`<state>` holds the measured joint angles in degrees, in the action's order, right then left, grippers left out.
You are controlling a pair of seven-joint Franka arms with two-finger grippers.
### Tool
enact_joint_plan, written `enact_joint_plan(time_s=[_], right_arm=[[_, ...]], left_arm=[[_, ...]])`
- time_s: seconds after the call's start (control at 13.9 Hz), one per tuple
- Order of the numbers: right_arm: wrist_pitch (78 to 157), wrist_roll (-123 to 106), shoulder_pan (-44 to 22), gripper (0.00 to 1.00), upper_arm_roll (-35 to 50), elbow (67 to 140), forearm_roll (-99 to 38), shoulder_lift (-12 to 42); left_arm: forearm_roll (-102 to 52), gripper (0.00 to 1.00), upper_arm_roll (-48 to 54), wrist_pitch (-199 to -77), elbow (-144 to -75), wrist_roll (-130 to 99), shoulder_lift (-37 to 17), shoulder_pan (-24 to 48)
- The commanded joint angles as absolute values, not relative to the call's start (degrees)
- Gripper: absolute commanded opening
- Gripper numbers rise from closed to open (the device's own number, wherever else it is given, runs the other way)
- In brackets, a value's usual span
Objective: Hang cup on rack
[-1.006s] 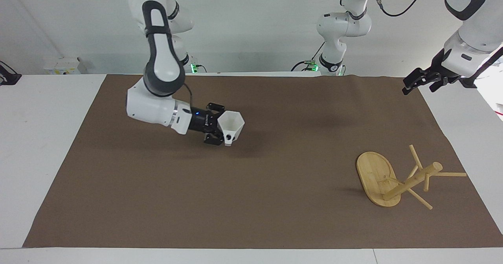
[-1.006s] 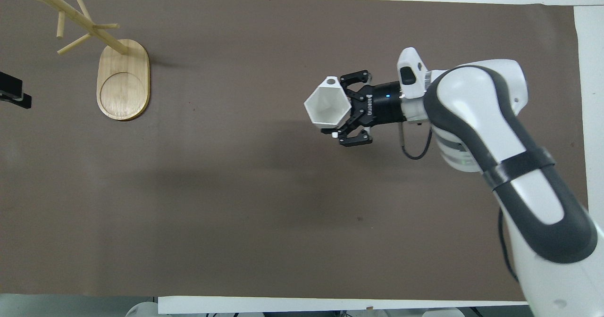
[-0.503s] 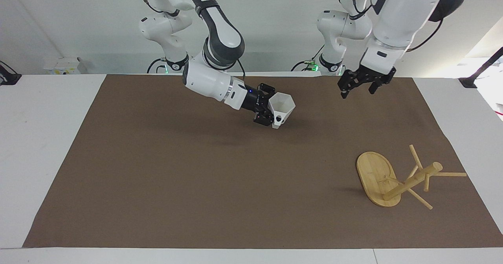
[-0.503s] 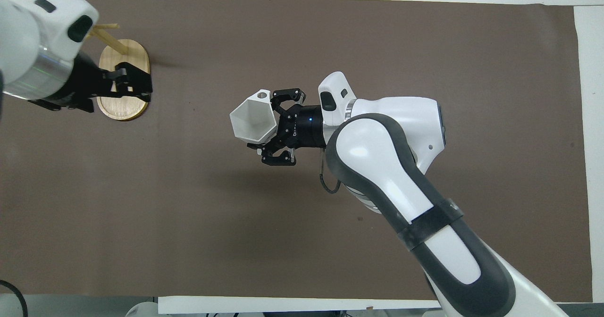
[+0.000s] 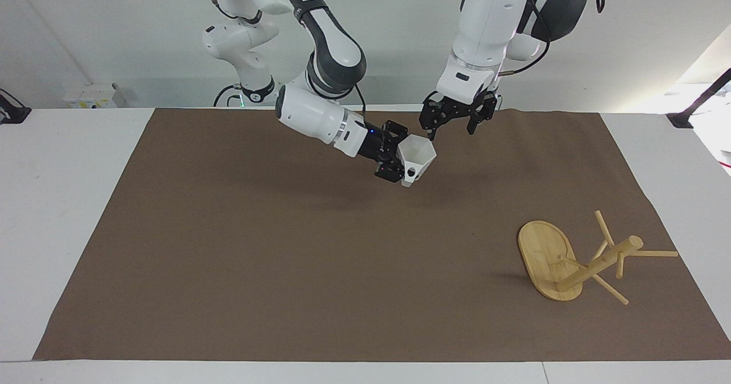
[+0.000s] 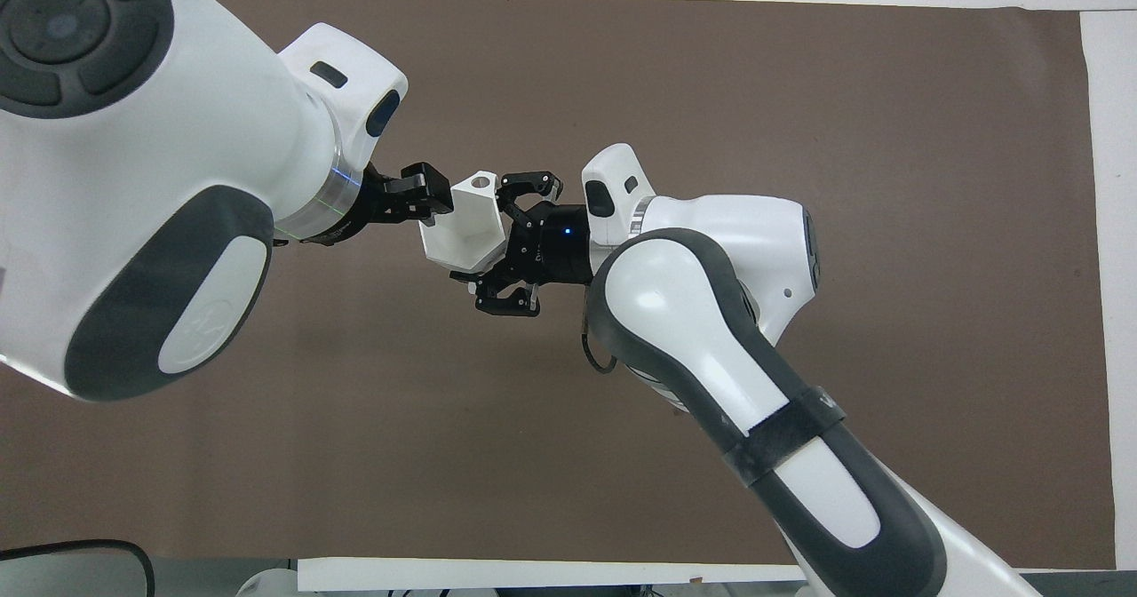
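Note:
My right gripper (image 5: pixel 402 155) is shut on the white faceted cup (image 5: pixel 417 156) and holds it in the air over the middle of the brown mat. The cup's mouth is tilted toward the left arm's end. In the overhead view the cup (image 6: pixel 464 228) sits between the right gripper (image 6: pixel 499 243) and the left gripper (image 6: pixel 419 206). My left gripper (image 5: pixel 453 126) is open, right by the cup's rim; I cannot tell if it touches. The bamboo rack (image 5: pixel 594 265) stands on the mat at the left arm's end; the left arm hides it in the overhead view.
The brown mat (image 5: pixel 228 258) covers most of the white table (image 5: pixel 68 201). The left arm's big links fill the overhead view's near corner at its own end.
The right gripper carried the cup toward the left arm's end of the mat. The left arm swung in from its table end and brought its open gripper to the cup.

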<state>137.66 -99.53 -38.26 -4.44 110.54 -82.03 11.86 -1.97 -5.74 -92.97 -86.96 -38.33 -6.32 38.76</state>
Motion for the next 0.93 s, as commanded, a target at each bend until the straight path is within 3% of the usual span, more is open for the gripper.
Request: enact_joint_plan(time_s=[0.0,0.14,0.22,0.29,0.36,0.86], right_arm=[[138.4,-98.6,-38.2,0.22,-4.2,109.5,-83.2,12.3],[138.4,-98.6,-38.2,0.22,-4.2,109.2,-83.2,12.4],[138.4,-98.6,-38.2,0.22,-4.2,109.2,-83.2,12.4],[138.4,-98.4,-38.2,0.22,-4.2,108.8,-83.2,12.5],[138.4,-98.1,-38.2,0.22,-4.2,108.8,-83.2,12.4],[138.4,-97.6,-38.2,0.27,-4.2,108.8,-83.5,12.5]], left_arm=[[-2.6,0.82,-6.5,-96.0,-88.6,-40.8,-7.6,40.9],[-2.6,0.7,-6.4,-98.8,-91.7,-40.8,-7.8,41.0],[-2.7,0.53,-6.4,-100.0,-93.1,-41.0,-7.7,41.5],[-3.0,0.07,-6.4,-100.0,-93.4,-41.7,-7.7,41.7],[-3.1,0.0,-6.4,-100.1,-93.6,-41.6,-7.7,41.7],[-3.3,0.0,-6.6,-99.2,-93.4,-43.8,-7.8,41.1]])
